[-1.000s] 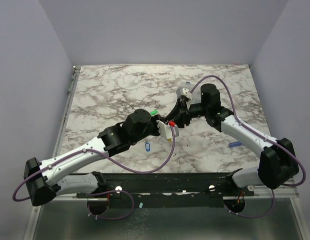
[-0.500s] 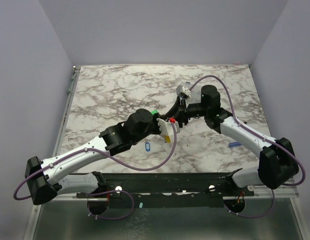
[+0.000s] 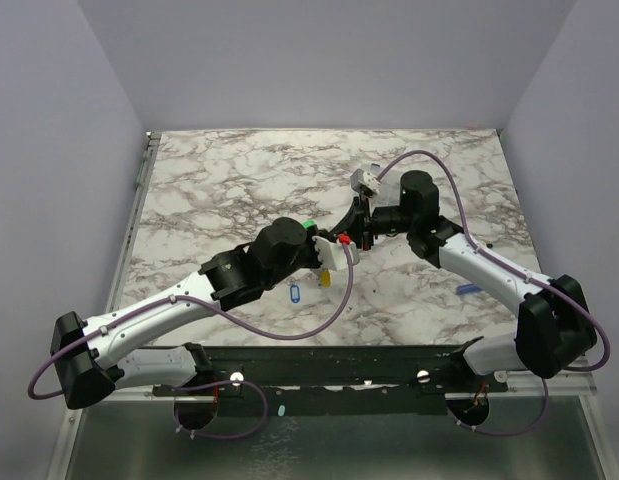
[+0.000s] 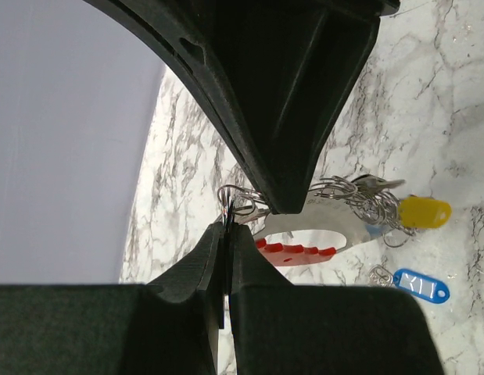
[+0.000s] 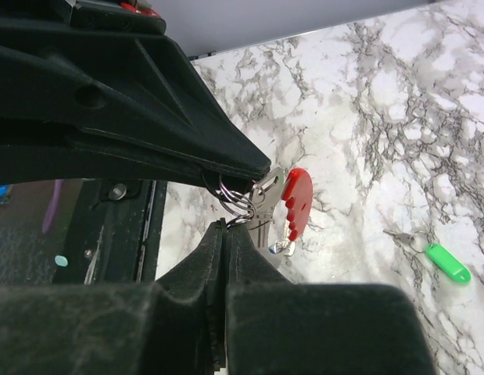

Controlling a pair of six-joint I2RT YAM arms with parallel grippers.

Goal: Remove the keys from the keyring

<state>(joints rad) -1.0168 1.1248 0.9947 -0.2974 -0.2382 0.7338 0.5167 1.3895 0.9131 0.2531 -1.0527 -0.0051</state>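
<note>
Both grippers meet above the table's middle in the top view, the left gripper (image 3: 332, 254) and the right gripper (image 3: 360, 232). Each is shut on the thin wire keyring (image 4: 238, 200), which also shows in the right wrist view (image 5: 240, 200). In the left wrist view my left gripper (image 4: 227, 226) pinches the wire. In the right wrist view my right gripper (image 5: 225, 227) pinches it from below. A metal key (image 5: 265, 209), a red toothed tag (image 5: 296, 201) and a yellow-tagged key (image 4: 424, 211) hang from the ring. A blue-tagged key (image 4: 420, 285) and a green-tagged key (image 5: 447, 262) lie loose on the table.
A small blue stick (image 3: 468, 289) lies on the marble table (image 3: 219, 180) to the right, near the right arm. The loose blue-tagged key (image 3: 295, 293) lies just in front of the left arm's wrist. The green tag (image 3: 309, 225) lies behind that wrist.
The left gripper has stayed shut on the ring, the right gripper has just closed on it, and both have shifted slightly left. The hanging bunch has swung, so the yellow tag now shows below the left gripper.
</note>
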